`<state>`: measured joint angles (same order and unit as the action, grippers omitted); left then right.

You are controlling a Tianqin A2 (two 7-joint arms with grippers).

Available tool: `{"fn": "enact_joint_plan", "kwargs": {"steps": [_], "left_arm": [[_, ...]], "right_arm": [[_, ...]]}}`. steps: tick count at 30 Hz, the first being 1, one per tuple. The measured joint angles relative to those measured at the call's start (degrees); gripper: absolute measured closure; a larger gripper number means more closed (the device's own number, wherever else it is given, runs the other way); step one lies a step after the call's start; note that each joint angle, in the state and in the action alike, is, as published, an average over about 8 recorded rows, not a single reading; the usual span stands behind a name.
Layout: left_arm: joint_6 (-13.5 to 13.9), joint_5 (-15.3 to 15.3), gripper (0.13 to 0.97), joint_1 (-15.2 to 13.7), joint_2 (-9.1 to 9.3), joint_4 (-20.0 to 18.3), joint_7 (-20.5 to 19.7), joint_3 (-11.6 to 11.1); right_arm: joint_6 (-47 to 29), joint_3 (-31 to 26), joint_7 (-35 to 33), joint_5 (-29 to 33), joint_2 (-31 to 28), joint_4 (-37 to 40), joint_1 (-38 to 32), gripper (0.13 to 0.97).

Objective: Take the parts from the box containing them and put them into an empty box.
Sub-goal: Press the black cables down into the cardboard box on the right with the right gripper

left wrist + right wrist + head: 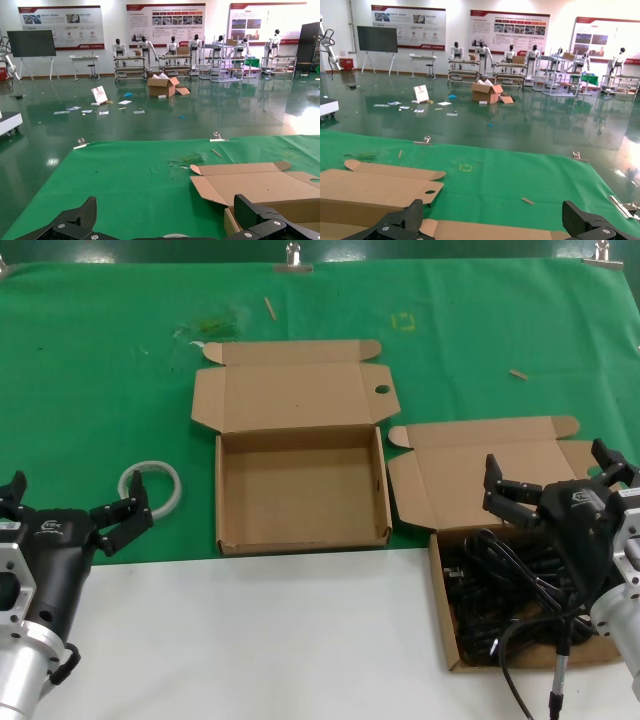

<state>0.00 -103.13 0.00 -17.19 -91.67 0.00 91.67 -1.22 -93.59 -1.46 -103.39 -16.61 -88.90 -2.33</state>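
Here the parts, a tangle of black cables, lie in the box containing them at the near right of the table, with the right end effector hovering just above them, its fingers spread wide and holding nothing. The empty box sits open in the middle on the green cloth. A white ring lies to its left, close to the left end effector, which waits at the near left, also spread wide and empty.

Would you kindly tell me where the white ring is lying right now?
In the head view, the white ring lies on the green cloth at the robot's left, between the left pincer and the empty box.
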Motion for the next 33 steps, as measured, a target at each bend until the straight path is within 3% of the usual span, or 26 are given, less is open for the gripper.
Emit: {"fn": "enact_joint_plan", "kwargs": {"steps": [33], "left_arm": [[0.0,0.0,0.132,0.0,0.00,0.0,0.0,0.0]], "right_arm": [[0.0,0.0,0.0,0.0,0.0,0.0,0.0,0.129]]}}
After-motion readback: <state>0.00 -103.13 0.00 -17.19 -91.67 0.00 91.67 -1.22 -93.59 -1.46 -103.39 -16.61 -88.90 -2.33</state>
